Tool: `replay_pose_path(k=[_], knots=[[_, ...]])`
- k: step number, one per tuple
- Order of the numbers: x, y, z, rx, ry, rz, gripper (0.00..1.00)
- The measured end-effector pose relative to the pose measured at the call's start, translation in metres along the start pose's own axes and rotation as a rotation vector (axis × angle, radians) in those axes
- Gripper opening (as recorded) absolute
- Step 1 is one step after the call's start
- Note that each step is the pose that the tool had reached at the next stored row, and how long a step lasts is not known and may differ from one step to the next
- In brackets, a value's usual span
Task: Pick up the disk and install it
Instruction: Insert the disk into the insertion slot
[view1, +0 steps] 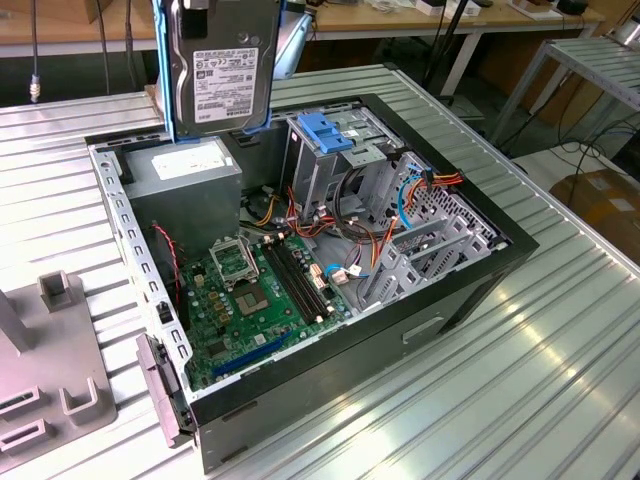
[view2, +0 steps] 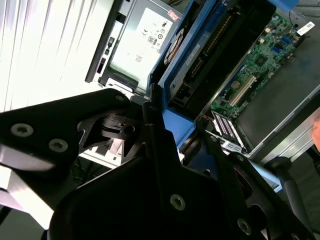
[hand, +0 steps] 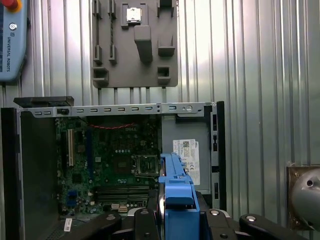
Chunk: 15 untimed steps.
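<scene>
The disk (view1: 221, 72), a silver hard drive with a white label in a blue carrier, hangs upright in the air above the back of the open computer case (view1: 470, 290), over the power supply (view1: 185, 170). In both wrist views my gripper (hand: 177, 216) is around the disk's blue carrier (hand: 175, 187), with black fingers (hand: 215, 220) on either side. In the second wrist view the disk (view2: 215, 45) reaches out from the gripper (view2: 180, 135) toward the case. The metal drive cage with a blue latch (view1: 326, 131) stands to the exterior view's right of the disk.
Inside the case lie the green motherboard (view1: 250, 290), coloured cables (view1: 400, 200) and metal brackets. A grey fixture plate (view1: 50, 350) sits on the ribbed metal table (view1: 520, 380) beside the case. A blue teach pendant (hand: 11, 40) lies near the fixture.
</scene>
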<state>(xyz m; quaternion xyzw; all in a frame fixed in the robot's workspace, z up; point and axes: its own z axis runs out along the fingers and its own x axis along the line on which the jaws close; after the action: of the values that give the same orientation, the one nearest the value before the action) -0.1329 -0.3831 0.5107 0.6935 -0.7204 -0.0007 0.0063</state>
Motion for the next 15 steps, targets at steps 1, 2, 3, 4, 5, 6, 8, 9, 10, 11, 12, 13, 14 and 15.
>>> replay_pose_path(k=[1,2,3,4,5,6,8,9,10,11,12,13,14,15], knots=[[0.0003,0.0000,0.0000,0.0000,0.0000,0.000,0.37],[0.0008,-0.0001,0.0000,0.0000,0.0000,0.000,0.37],[0.0012,-0.0001,0.0000,0.0000,0.0000,0.000,0.37],[0.0017,-0.0002,0.0000,0.0000,0.0000,0.000,0.37],[0.0023,-0.0002,0.0000,0.0000,0.0000,0.000,0.37],[0.0029,-0.0003,0.0000,0.0000,0.0001,0.000,0.37],[0.0036,-0.0004,0.0000,0.0000,0.0000,0.000,0.37],[0.0039,-0.0005,0.0000,0.0000,0.0000,0.000,0.37],[0.0042,-0.0005,0.0001,0.0000,-0.0001,0.000,0.37],[0.0045,-0.0005,0.0000,0.0000,0.0000,0.000,0.37],[0.0049,-0.0006,0.0000,0.0000,0.0000,0.000,0.37],[0.0052,-0.0007,0.0000,0.0000,0.0000,0.000,0.37],[0.0058,-0.0008,0.0000,0.0000,0.0000,0.000,0.37],[0.0063,-0.0009,0.0000,0.0000,0.0000,0.000,0.37]])
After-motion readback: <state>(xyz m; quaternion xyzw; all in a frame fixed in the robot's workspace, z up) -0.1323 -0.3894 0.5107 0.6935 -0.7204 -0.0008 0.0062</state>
